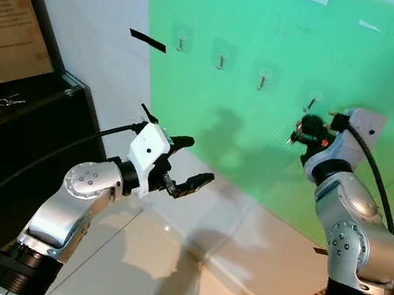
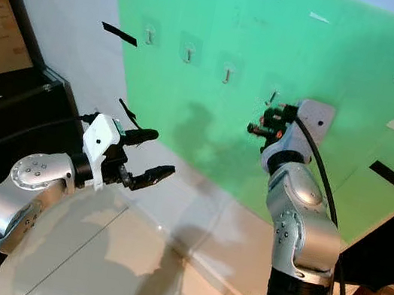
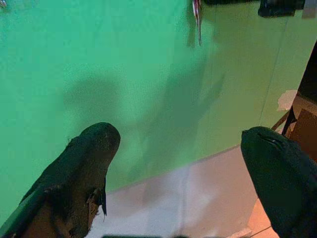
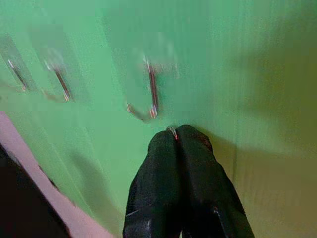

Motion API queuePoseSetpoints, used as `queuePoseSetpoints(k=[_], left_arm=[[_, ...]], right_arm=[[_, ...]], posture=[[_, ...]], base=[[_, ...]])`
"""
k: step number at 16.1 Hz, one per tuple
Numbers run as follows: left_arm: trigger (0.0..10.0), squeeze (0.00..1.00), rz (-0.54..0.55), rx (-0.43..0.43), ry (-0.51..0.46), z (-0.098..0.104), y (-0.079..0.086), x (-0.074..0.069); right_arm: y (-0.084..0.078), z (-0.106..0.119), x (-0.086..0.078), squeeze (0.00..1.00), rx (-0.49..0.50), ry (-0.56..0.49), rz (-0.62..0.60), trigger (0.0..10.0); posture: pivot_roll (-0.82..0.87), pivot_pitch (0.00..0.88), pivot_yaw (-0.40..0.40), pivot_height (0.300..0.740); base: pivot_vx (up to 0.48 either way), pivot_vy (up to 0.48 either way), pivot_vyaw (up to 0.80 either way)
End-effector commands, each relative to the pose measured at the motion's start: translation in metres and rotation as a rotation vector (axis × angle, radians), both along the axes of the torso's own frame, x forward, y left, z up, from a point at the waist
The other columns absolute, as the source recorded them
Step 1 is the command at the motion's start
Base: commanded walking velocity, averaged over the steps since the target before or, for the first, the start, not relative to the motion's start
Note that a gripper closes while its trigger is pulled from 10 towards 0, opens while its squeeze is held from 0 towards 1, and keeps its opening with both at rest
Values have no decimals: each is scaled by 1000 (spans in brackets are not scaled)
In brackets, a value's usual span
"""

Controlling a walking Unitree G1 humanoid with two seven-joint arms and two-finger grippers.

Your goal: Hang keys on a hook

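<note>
Landmark: a green board is fixed to the wall, with four hooks in a row.
Right gripper: it is raised to the board, just beside the last hook in the row; its fingers are pressed together on a thin metal ring.
Keys: hanging from that ring, the keys can be made out at the board.
Left gripper: it is held well short of the board, fingers spread, nothing between them.
Cabinet: a black cabinet is seen away from the board, on the robot's left, with another key bunch lying on top.

Matt green board; shiny metal hooks; glossy floor tiles.
</note>
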State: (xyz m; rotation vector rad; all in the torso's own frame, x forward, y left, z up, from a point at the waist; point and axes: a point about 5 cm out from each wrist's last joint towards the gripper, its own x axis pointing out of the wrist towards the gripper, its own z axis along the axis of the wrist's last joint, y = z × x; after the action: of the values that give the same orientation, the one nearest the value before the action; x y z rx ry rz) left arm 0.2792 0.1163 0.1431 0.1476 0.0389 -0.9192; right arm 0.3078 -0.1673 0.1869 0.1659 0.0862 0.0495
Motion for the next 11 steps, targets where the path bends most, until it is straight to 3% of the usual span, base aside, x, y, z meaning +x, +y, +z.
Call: queuePoseSetpoints(k=[1, 5, 6, 7, 11], left_arm=[[10000, 0, 0, 18, -11, 2, -1, 2], [10000, 0, 1, 23, -10, 2, -1, 2], [10000, 0, -2, 24, -10, 2, -1, 3], [10000, 0, -6, 26, -10, 2, -1, 3], [10000, 0, -22, 31, 3, 1, -1, 2]], right_arm=[[-3, -14, -1, 0, -16, 78, -20, 10000], [-4, -18, -5, 0, 6, 92, 4, 10000], [-4, -13, -6, 0, 36, 53, 51, 10000], [-3, 1, -11, 0, 81, -37, 175, 10000], [-7, 22, -18, 0, 110, -149, 304, 10000]], posture=[[-89, 0, 30, 740], [-92, 0, 32, 740], [-95, 0, 35, 740], [-96, 0, 37, 740], [-100, 0, 40, 740]], base=[[0, 0, 0], [0, 0, 0], [0, 0, 0], [0, 0, 0], [0, 0, 0]])
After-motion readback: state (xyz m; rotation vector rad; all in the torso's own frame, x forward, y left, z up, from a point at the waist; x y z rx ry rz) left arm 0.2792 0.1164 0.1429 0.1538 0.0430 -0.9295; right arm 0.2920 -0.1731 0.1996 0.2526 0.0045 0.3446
